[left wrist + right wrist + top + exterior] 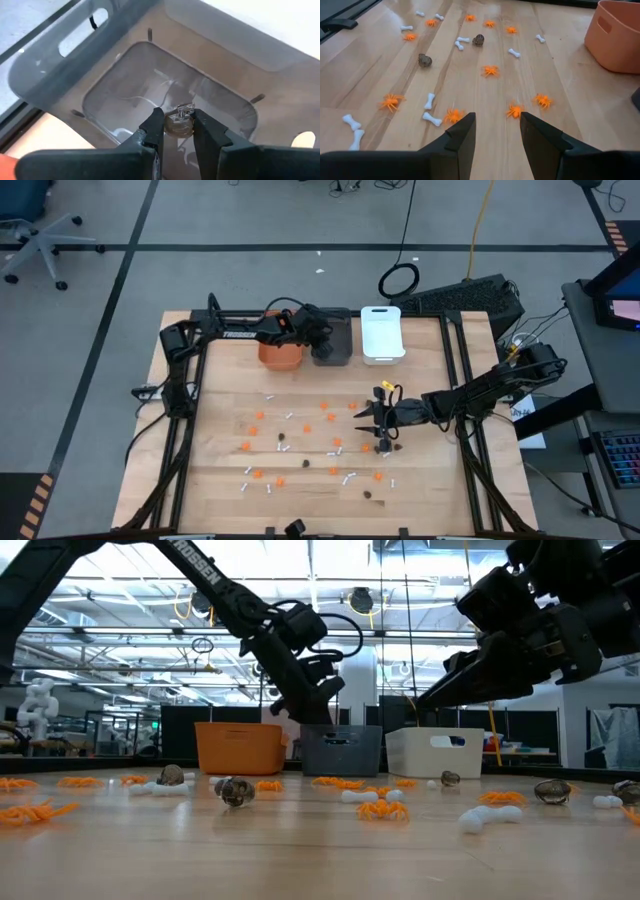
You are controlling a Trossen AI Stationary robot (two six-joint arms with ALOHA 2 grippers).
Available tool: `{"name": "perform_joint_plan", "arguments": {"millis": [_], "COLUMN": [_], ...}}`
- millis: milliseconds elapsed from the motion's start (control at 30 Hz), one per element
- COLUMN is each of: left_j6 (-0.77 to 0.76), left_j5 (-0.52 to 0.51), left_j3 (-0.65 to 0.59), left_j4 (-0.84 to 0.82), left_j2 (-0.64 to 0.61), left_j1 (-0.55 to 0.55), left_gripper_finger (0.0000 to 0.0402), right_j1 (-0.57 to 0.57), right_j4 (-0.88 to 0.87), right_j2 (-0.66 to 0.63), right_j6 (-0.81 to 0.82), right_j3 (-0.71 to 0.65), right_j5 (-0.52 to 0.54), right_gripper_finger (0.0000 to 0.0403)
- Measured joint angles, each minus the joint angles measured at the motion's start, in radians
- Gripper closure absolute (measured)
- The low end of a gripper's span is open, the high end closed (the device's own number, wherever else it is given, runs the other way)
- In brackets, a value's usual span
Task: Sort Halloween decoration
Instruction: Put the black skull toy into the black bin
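Left gripper (177, 120), left wrist view: clenched on one dark lump (180, 125), held between the fingertips directly over the open dark grey bin (60, 75); the bin floor shows no other pieces that can be made out.

Right gripper (496, 120), right wrist view: released, nothing between the fingers, hanging above the worktop (570, 100). Ahead of it lie orange spiders (490, 70), white bones (432, 119) and two more dark lumps (424, 60). The orange bin (615, 35) shows at one edge.

High view: left arm reaches to the far row of bins, its gripper over the dark grey one, which stands between the orange bin and the white bin (381, 334). Right gripper hovers over the scattered pieces, right of the worktop's middle. Many pieces lie spread over the near half of the worktop.

Low view: three bins in a row at the back; orange, white and dark pieces lie across the whole foreground.

Progress, judged: early. One dark lump is about to be dropped into its bin; nearly all of the decoration is still unsorted on the worktop. Bin contents are otherwise not visible.
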Motion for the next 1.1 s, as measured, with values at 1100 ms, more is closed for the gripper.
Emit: {"name": "perform_joint_plan", "arguments": {"millis": [1100], "left_j6": [-0.175], "left_j5": [-0.494], "left_j3": [-0.056], "left_j4": [-0.209], "left_j2": [-0.304], "left_j1": [-0.634], "left_gripper_finger": [0.0210], "right_j1": [0.000], "right_j4": [-0.021], "right_j2": [0.011], "right_j6": [0.030], "right_j3": [0.000], "right_j5": [0.000], "right_gripper_finger": [0.0264]}}
